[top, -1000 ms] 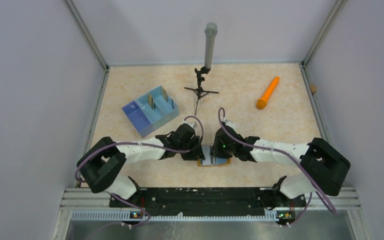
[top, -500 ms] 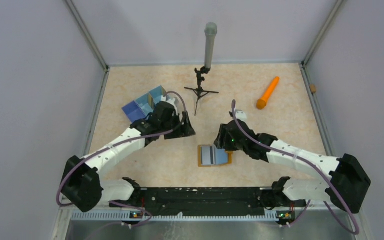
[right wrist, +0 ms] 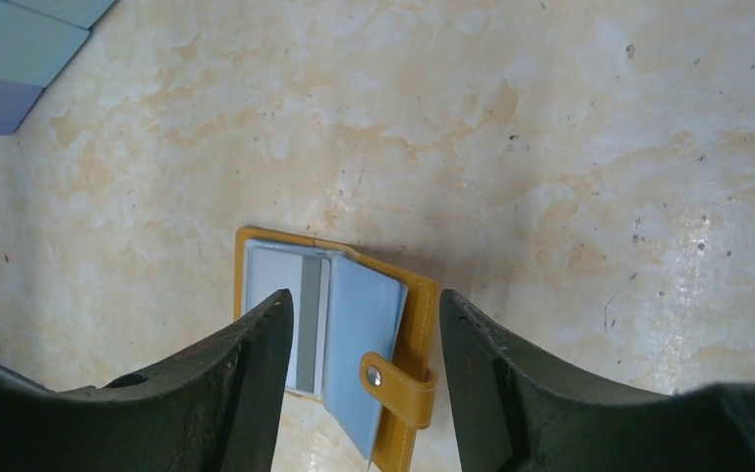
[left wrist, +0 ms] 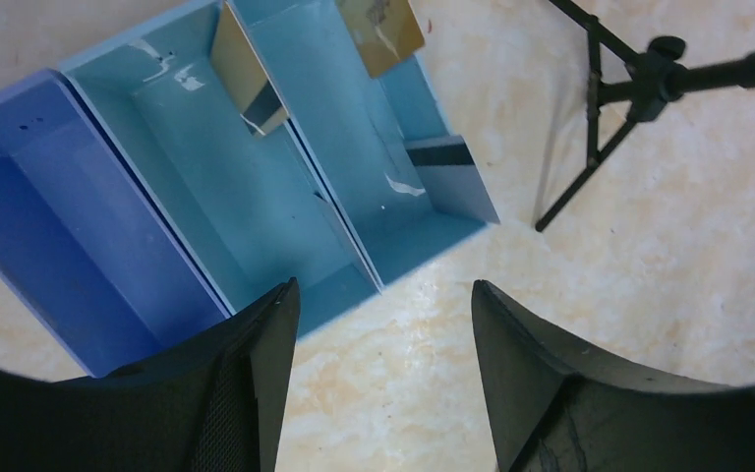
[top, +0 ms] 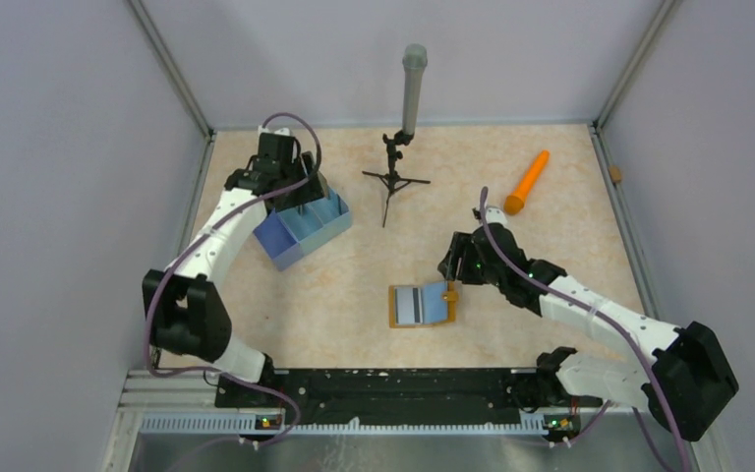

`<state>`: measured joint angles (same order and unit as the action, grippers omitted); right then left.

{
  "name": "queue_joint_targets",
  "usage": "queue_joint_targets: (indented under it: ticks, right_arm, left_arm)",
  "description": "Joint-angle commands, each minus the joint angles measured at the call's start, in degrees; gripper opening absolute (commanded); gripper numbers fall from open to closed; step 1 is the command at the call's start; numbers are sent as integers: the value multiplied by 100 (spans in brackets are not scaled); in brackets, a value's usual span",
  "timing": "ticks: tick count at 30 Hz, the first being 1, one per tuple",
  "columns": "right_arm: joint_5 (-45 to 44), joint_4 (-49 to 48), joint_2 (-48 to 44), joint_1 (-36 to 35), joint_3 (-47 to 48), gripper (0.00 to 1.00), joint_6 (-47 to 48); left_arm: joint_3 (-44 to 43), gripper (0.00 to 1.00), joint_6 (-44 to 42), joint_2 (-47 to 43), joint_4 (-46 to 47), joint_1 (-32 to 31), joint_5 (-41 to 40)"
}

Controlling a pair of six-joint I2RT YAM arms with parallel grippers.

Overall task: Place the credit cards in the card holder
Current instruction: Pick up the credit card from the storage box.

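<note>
The card holder [top: 419,306] lies open on the table, mustard-orange with pale blue pockets [right wrist: 359,339] and a snap tab [right wrist: 399,380]; a grey stripe shows on its left page. My right gripper [right wrist: 364,307] hangs open above it, apart from it, just to its upper right in the top view [top: 450,271]. Four credit cards stand in the blue tray [left wrist: 79,211]: a brown one with a dark stripe [left wrist: 246,74], another brown one [left wrist: 381,29], a grey striped one [left wrist: 449,179] and one seen nearly edge-on. My left gripper [left wrist: 383,295] is open and empty over the tray.
A black tripod [top: 393,180] holding a grey tube [top: 413,88] stands at the back middle, its legs close to the tray's right side [left wrist: 609,108]. An orange cone-shaped stick [top: 527,183] lies at the back right. Side walls close in the table.
Both grippers have opened and left the card holder. The left arm swung up and left to the blue tray. The right arm drew back to the right.
</note>
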<state>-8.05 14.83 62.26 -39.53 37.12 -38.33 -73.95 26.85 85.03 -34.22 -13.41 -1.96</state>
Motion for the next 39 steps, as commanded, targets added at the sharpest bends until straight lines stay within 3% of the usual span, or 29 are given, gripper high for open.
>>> queue_joint_targets:
  ticks: [1, 9, 20, 39]
  right_arm:
    - [387, -440, -112, 182, -176, 56, 196]
    - [662, -581, -212, 429, -419, 56, 233]
    - [765, -647, -232, 516, -496, 56, 152]
    - [787, -710, -153, 525, -599, 55, 66]
  left_arm:
    - [-588, 67, -196, 617, -342, 181, -67]
    - [-597, 51, -130, 1251, -371, 286, 393]
    - [-550, 43, -233, 1580, -343, 339, 563]
    - [-227, 17, -94, 1236, -288, 418, 541]
